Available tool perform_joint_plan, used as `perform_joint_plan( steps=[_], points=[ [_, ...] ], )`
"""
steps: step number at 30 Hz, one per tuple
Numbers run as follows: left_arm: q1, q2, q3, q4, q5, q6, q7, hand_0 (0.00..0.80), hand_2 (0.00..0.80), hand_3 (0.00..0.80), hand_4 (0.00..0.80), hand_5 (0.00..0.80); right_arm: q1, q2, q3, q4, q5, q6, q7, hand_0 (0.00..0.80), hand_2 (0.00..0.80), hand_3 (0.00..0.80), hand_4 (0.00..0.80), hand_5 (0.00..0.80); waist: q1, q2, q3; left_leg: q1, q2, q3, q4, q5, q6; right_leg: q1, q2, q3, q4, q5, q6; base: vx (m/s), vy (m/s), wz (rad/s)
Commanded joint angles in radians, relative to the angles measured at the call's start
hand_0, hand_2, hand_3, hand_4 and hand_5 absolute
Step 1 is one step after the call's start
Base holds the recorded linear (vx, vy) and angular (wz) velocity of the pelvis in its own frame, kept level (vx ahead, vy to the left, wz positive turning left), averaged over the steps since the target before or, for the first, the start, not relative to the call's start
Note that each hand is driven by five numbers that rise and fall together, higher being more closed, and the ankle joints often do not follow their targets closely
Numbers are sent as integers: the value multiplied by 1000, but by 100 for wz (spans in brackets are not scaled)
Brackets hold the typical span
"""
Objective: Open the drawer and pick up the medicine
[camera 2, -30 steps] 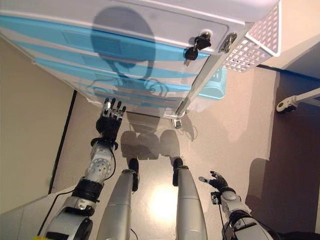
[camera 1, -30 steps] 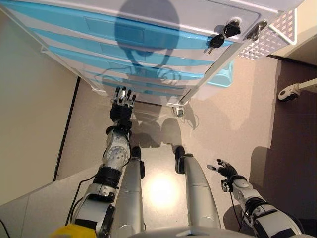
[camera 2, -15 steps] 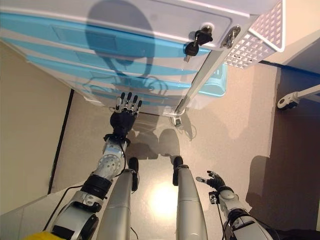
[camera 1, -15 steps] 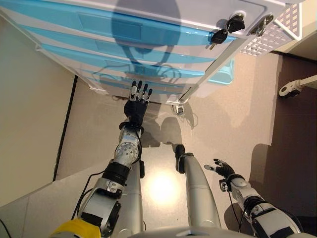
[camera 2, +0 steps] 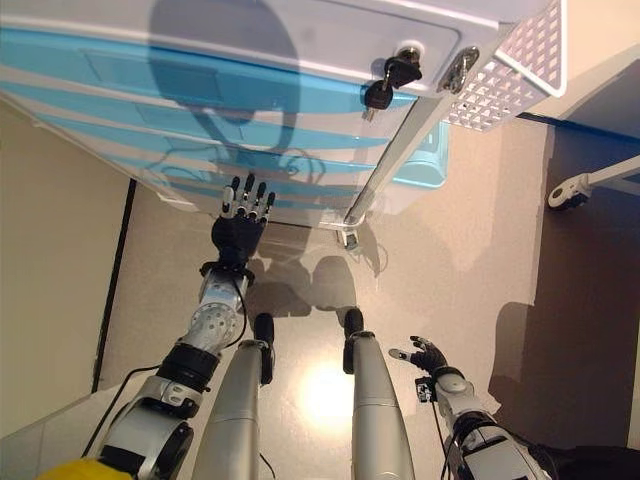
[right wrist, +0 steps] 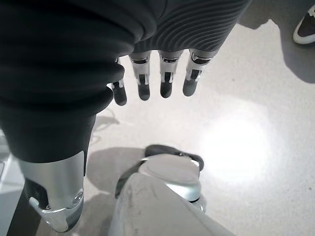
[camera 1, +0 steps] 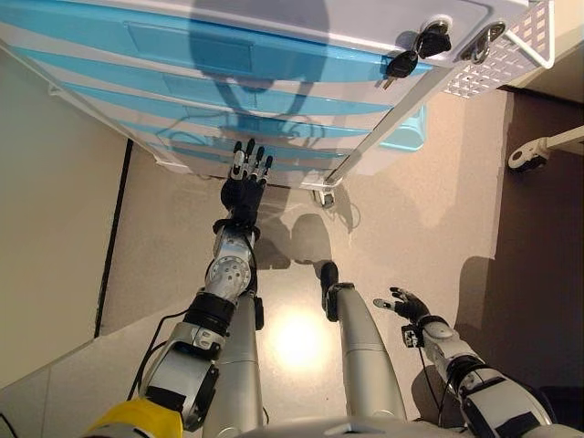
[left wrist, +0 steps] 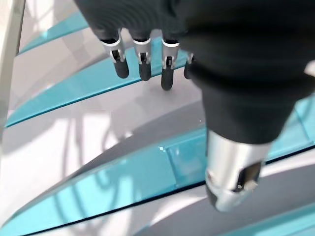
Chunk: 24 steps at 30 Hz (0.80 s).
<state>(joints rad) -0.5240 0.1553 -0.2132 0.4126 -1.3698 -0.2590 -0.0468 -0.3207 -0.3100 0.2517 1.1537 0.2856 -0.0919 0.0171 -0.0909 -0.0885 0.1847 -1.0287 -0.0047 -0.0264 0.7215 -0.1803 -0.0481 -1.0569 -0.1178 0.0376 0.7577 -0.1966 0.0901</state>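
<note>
A white drawer cabinet (camera 1: 274, 73) with several blue drawer fronts (left wrist: 123, 182) stands before me, and every drawer is shut. No medicine shows in any view. My left hand (camera 1: 244, 187) is stretched out to the lower drawer fronts, open, its fingers (left wrist: 142, 64) straight and just short of a blue front. My right hand (camera 1: 406, 304) hangs low at my right side above the floor, open with relaxed fingers (right wrist: 162, 78) and holding nothing.
A bunch of keys (camera 1: 406, 57) sits in a lock on the cabinet's top. A white mesh basket (camera 1: 511, 46) hangs on its right side, with a light blue bin (camera 1: 406, 132) behind. A cabinet caster (camera 1: 328, 196) and a white wheeled leg (camera 1: 538, 151) stand on the floor.
My left hand has moved right and forward, closer to the lower drawer fronts. The view has shifted a little. The right hand has stayed where it was.
</note>
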Motion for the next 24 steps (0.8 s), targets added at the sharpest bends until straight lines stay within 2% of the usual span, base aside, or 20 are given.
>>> perform_joint_plan(
  steps=[1,9,24],
  points=[
    [-51,-26,31,-100,-5,-21,-49,0,0,0,0,0,10,-28,34,20,-2,-29,0,0,0,0,0,0,-6,49,-20,20,-40,3,-69,-10,63,14,23,-24,-79,68,-6,0,0,0],
    [-35,-15,17,-145,-1,-17,-65,0,0,0,0,0,-1,-28,32,31,-8,-31,-1,0,0,0,0,0,4,49,-13,29,-42,-1,-140,27,58,23,19,-34,-140,103,7,-1,0,1],
    [-77,19,-3,-286,25,-43,-87,0,0,0,0,0,-2,-31,44,31,-26,-34,14,0,0,0,0,0,6,54,-34,4,-42,-2,-165,51,51,1,19,-34,-170,127,11,-3,1,1]
  ],
)
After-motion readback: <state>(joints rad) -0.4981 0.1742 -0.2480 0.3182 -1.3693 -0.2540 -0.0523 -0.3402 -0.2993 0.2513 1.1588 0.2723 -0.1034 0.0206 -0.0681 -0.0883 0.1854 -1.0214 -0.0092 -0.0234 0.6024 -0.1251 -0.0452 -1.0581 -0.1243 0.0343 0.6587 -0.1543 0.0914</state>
